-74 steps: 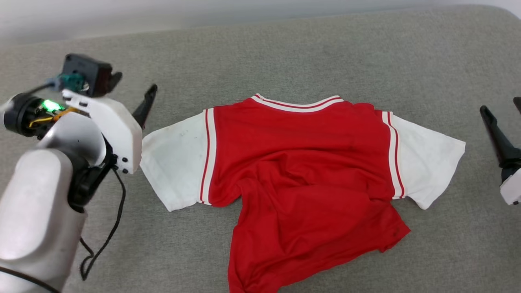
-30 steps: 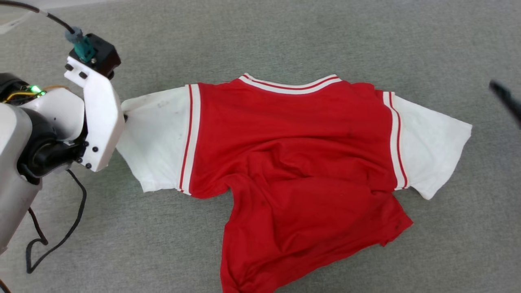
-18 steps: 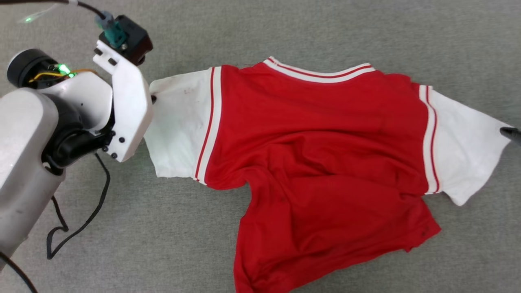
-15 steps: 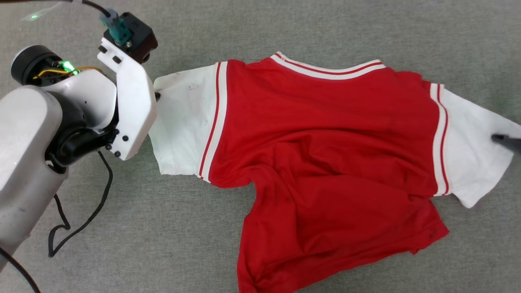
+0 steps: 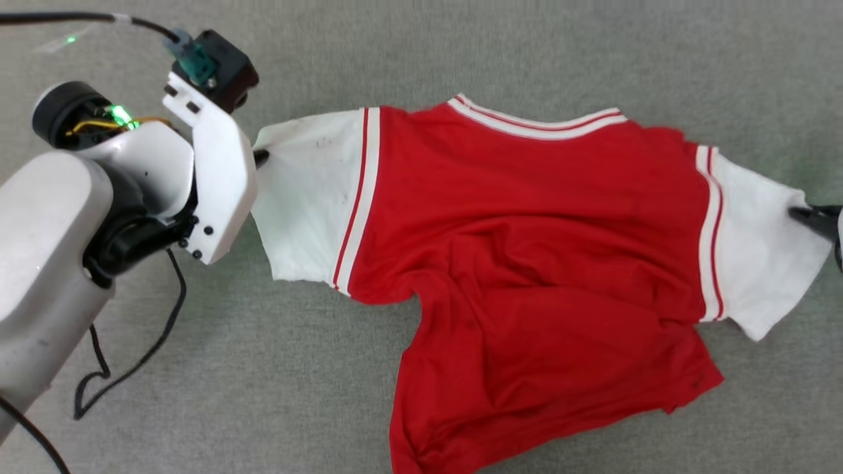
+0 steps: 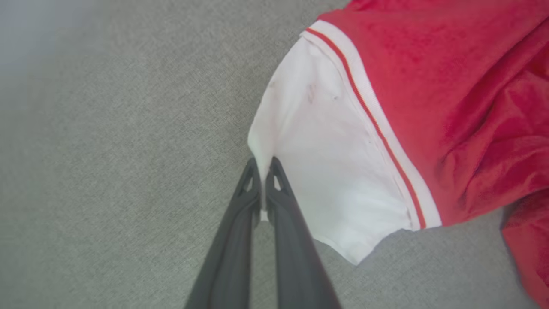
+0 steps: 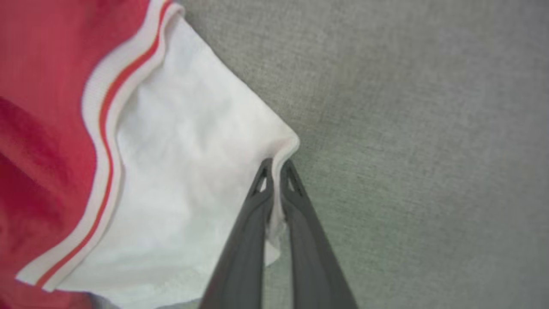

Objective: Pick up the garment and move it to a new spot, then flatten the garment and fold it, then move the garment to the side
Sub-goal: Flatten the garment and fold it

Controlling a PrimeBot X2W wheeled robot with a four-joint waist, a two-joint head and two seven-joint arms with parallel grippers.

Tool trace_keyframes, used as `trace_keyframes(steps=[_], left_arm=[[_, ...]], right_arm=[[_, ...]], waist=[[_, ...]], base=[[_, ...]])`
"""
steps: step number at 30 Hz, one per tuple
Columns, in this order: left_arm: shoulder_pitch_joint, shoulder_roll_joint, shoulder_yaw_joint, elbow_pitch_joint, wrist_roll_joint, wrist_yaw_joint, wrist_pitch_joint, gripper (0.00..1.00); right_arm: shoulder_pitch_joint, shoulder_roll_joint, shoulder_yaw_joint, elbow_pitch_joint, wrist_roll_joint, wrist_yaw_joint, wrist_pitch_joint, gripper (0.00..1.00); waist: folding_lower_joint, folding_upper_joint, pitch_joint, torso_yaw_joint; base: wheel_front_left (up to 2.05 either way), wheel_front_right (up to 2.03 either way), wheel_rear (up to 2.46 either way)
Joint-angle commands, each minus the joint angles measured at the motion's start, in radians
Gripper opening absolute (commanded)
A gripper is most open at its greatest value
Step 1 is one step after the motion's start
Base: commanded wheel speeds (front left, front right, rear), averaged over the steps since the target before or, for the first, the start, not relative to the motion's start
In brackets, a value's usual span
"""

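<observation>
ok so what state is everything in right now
garment: unfolded, lying on the grey surface, plain red side up, lower body rumpled
left gripper: shut on the garment, at a white sleeve's edge
right gripper: shut on the garment, at the other sleeve's edge

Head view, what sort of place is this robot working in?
Probably a folding station in a robot test setup: a wide grey fabric surface, one garment spread on it, left gripper and right gripper each pinching a sleeve.
</observation>
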Motion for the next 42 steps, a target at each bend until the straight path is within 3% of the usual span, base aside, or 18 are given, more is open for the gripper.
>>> trace_keyframes(steps=[1,9,17,26,35,42], left_arm=[[0.002,0.006,0.006,0.001,0.003,0.0,-0.026,0.0],[-0.019,0.048,0.021,-0.029,0.028,0.0,-0.163,0.0],[-0.125,0.042,0.088,-0.066,0.076,0.015,-0.264,0.0],[-0.351,-0.046,0.118,0.035,0.138,0.011,-0.316,0.0],[-0.65,-0.142,0.155,0.226,0.218,0.008,-0.432,0.0],[-0.836,-0.183,0.191,0.369,0.239,0.005,-0.533,0.0]], right_arm=[[-0.021,-0.024,-0.005,-0.007,0.005,-0.001,-0.025,0.0],[-0.055,-0.126,-0.008,-0.127,-0.019,-0.001,-0.174,0.0],[-0.161,-0.14,-0.073,-0.205,-0.081,-0.001,-0.291,0.0],[-0.425,-0.029,-0.118,-0.136,-0.228,-0.001,-0.309,0.0],[-0.804,0.13,-0.135,0.051,-0.39,-0.001,-0.334,0.0],[-1.043,0.198,-0.104,0.164,-0.461,-0.001,-0.381,0.0]], waist=[[-0.0001,0.0,-0.043,-0.008],[-0.0001,0.0,-0.161,-0.019],[-0.0001,0.0,-0.19,-0.016],[-0.0001,0.0,-0.109,-0.002],[-0.0001,0.0,0.03,0.0],[-0.0001,0.0,0.111,0.003]], base=[[0.0,0.0,0.0],[0.0,0.0,0.0],[0.0,0.0,0.0],[0.0,0.0,0.0],[0.0,0.0,0.0],[0.0,0.0,0.0]])
